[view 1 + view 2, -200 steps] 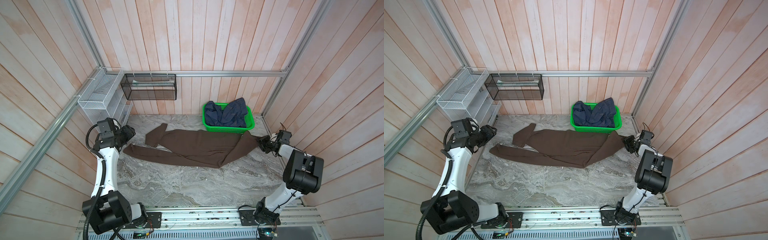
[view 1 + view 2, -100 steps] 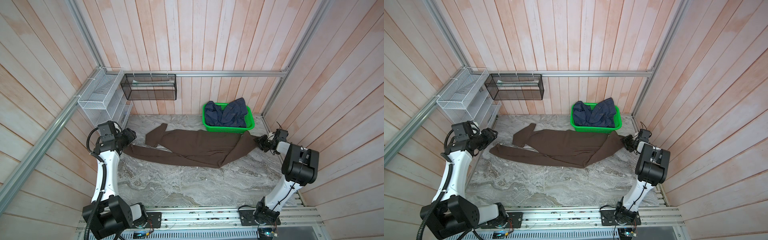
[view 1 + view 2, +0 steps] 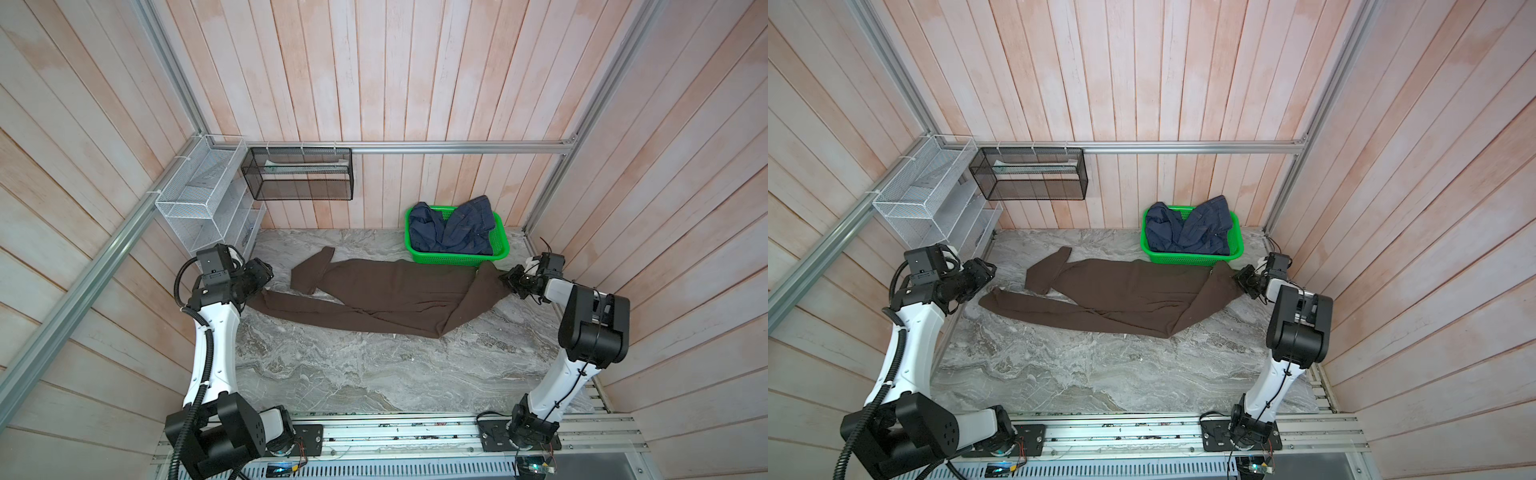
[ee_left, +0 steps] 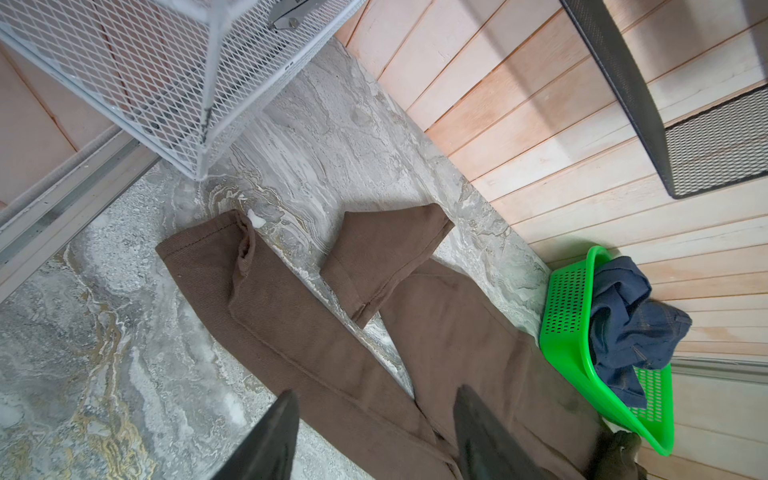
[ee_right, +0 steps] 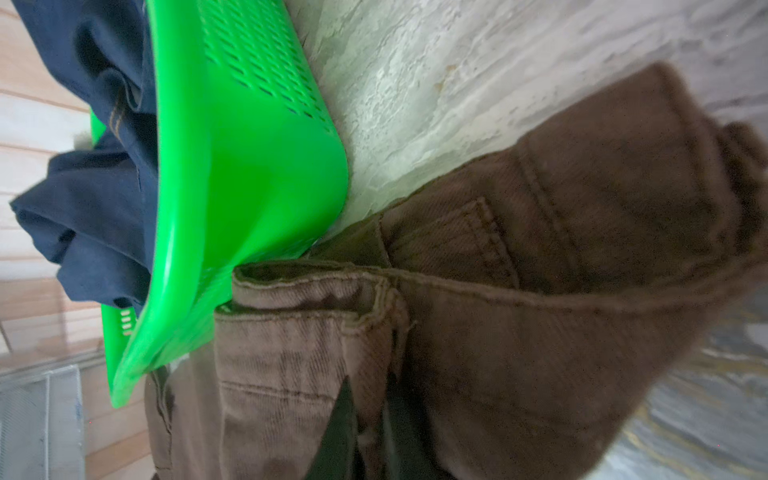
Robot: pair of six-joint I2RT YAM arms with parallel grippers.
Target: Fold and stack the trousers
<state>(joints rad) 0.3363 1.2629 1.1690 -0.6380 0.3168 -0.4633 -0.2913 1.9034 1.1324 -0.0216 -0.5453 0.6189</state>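
The brown trousers [image 3: 395, 295] [image 3: 1125, 295] lie spread across the marble table, legs toward the left and waist at the right. One leg end is folded back on itself [image 4: 382, 249]. My left gripper [image 3: 259, 276] [image 3: 982, 272] [image 4: 374, 415] hovers open over the nearer leg [image 4: 291, 316], close to its hem, and holds nothing. My right gripper [image 3: 509, 280] [image 3: 1241, 280] [image 5: 370, 415] is shut on the waistband fabric of the trousers [image 5: 540, 332], at the table's right edge beside the basket.
A green basket [image 3: 457, 259] [image 3: 1183, 261] [image 4: 569, 316] [image 5: 232, 166] with a crumpled navy garment [image 3: 453, 224] [image 5: 91, 216] stands at the back right and touches the waist. A white wire rack [image 3: 199, 195] and a black mesh basket [image 3: 299, 174] hang at the back left.
The right jaws have closed on the trousers' waistband. The right forearm has swung a little toward the back. The left arm shifted slightly and stays open.
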